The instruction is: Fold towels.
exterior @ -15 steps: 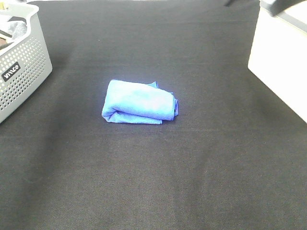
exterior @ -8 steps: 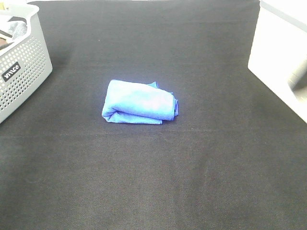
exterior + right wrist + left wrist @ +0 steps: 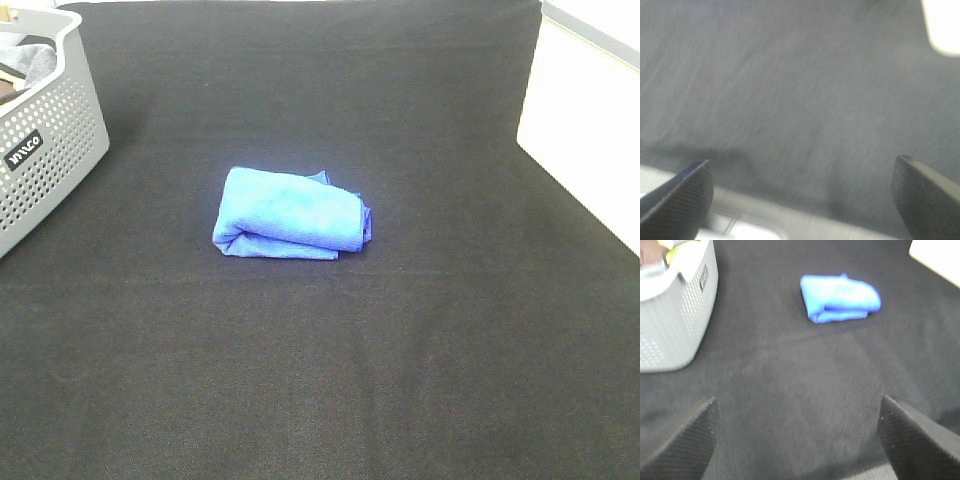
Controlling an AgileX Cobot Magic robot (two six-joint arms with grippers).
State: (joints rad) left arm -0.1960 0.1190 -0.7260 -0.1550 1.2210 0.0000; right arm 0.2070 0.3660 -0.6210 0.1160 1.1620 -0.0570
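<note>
A blue towel [image 3: 291, 213] lies folded into a small bundle near the middle of the black table; it also shows in the left wrist view [image 3: 839, 299]. Neither arm shows in the exterior high view. My left gripper [image 3: 800, 440] is open and empty, held well back from the towel over bare cloth. My right gripper [image 3: 800, 195] is open and empty over bare black cloth near the table's edge; the towel does not show in its view.
A grey perforated basket [image 3: 45, 140] with laundry in it stands at the far left, also in the left wrist view [image 3: 675, 315]. A white surface [image 3: 585, 130] borders the table [image 3: 400, 350] on the right.
A dark arm part at the top right a second ago, blurred at the right edge half a second ago, has left the exterior high view. The towel has not moved.
</note>
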